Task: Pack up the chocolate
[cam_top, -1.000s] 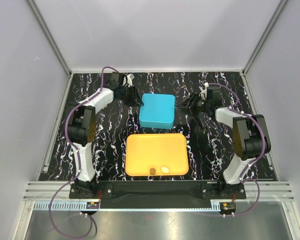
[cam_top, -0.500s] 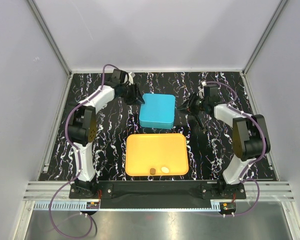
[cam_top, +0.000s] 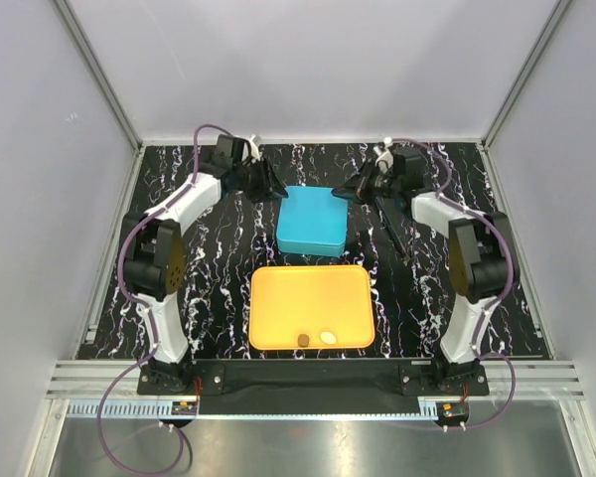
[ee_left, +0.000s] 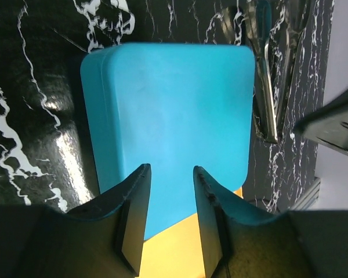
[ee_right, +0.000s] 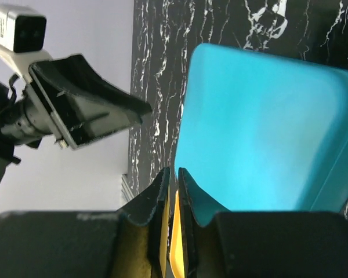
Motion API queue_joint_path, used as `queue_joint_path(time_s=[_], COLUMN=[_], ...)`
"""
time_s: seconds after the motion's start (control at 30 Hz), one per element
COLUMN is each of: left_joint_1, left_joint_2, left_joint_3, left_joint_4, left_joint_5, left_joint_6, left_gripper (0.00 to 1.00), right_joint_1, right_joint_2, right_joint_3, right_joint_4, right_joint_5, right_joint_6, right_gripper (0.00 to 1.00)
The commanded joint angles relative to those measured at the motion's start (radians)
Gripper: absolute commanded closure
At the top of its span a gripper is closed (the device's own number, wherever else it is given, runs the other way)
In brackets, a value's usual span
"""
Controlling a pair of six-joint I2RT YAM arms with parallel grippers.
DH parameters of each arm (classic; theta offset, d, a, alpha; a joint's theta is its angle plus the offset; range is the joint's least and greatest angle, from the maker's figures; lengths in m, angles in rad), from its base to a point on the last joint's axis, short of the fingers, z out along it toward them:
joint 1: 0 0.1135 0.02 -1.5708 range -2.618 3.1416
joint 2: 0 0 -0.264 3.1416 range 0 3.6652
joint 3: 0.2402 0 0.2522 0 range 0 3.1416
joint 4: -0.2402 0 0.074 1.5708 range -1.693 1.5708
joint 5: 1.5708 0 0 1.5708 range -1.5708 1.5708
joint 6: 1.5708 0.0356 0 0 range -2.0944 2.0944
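Nearest to the arm bases, one orange tray [cam_top: 278, 298] lies on the counter [cam_top: 219, 268]. The chocolate is at the tray's near edge. We count two pieces just beside each other, one dark brown chocolate [cam_top: 304, 340] and one cream chocolate [cam_top: 329, 338]. They are too small for us to tell their shape.

Behind the tray there is one blue box [cam_top: 312, 219] with a plain top, and what is inside it we cannot see. In both wrist views the tray shows only as an orange strip behind the fingers, and the fingers cut off part of the box. Just right of the box lies one pair of tongs [cam_top: 395, 227]. They look dark and thin from above. In the left wrist view they are shiny metal and run out of the picture at the top edge.

The left gripper [cam_top: 275, 189] is at the far left corner of the box, with its fingers apart and nothing between them. The right gripper [cam_top: 350, 192] is at the far right corner, with its fingers almost together and only a thin slit between them. We cannot tell if either one touches the box.

One second ago the right gripper was beside the right side of the box. Both grippers have now moved farther back, to the far corners. The tray, the box and the two pieces have not moved.
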Motion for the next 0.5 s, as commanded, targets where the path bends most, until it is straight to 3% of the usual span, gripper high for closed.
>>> queue_joint_path(time_s=[0.0,0.2,0.47], left_joint_1=[-0.004,-0.004,-0.002], left_joint_2=[0.008,0.09,0.079], left_joint_3=[-0.061,-0.076,0.008], left_joint_4=[0.099,0.091,-0.027], left_joint_5=[0.059,0.031,-0.093], left_joint_6=[-0.052,-0.044,-0.012], left_gripper=[0.6,0.62,0.63], right_joint_1=[0.008,0.009,0.014], right_joint_2=[0.112,0.233,0.133], right_joint_3=[0.009,0.006,0.054], right_joint_4=[0.164,0.14,0.01], right_joint_5=[-0.085,-0.085,-0.092], right_joint_6=[0.097,0.048,-0.032], right_gripper=[0.83,0.83,0.82])
